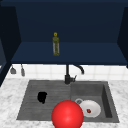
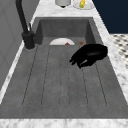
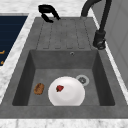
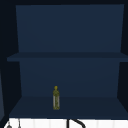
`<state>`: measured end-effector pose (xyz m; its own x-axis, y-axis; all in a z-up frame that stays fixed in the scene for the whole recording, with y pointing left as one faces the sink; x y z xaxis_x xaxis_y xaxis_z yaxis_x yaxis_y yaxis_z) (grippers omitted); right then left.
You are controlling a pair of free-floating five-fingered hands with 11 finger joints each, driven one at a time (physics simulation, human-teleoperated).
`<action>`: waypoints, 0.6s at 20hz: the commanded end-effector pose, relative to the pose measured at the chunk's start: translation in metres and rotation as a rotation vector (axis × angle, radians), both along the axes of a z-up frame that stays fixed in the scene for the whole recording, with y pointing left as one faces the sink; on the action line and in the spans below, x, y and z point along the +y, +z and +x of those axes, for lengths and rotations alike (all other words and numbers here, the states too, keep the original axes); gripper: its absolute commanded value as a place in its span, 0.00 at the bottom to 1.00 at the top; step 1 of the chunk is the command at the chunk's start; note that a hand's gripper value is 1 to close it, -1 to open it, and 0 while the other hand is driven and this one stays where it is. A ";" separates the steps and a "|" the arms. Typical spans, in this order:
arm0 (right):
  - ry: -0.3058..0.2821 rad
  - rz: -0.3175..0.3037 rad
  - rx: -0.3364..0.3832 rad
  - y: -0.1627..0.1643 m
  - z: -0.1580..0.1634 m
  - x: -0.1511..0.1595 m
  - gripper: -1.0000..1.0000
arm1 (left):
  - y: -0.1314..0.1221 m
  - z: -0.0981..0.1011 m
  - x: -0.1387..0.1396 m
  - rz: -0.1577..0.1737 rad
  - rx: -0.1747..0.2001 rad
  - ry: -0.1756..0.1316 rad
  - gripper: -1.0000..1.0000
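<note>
My left hand hovers over the ribbed drainboard on the left of the sink, holding nothing. From the left side the hand is near the drainboard's front edge, fingers relaxed and pointing toward the wall. The right side view has this hand at the drainboard's far end. A white plate lies in the basin with a small red piece on it. A large red ball sits low in the front view, covering the sink's front edge.
A black faucet stands behind the sink's middle. A brown lump lies in the basin beside the plate, away from the drain. An olive bottle stands on the dark blue shelf. Marble counter surrounds the sink.
</note>
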<state>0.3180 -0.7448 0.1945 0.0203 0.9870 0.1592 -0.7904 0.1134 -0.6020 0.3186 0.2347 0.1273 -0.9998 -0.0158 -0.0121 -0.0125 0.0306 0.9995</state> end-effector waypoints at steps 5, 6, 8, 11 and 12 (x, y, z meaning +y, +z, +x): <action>-0.015 0.003 -0.126 0.017 0.020 0.049 0.00 | 0.000 0.000 0.000 0.000 0.000 0.000 0.50; -0.023 -0.035 -0.099 0.019 0.022 0.055 0.00 | 0.000 0.000 0.000 0.000 0.000 0.000 0.50; -0.016 -0.102 -0.061 0.021 0.026 0.062 0.00 | 0.000 0.000 0.000 0.000 0.000 0.000 0.50; -0.027 -0.177 -0.048 0.021 0.036 0.074 0.00 | 0.000 0.000 0.000 0.000 0.000 0.000 0.50; -0.027 -0.202 -0.045 0.021 0.039 0.077 0.00 | 0.000 0.000 0.000 0.000 0.000 0.000 0.50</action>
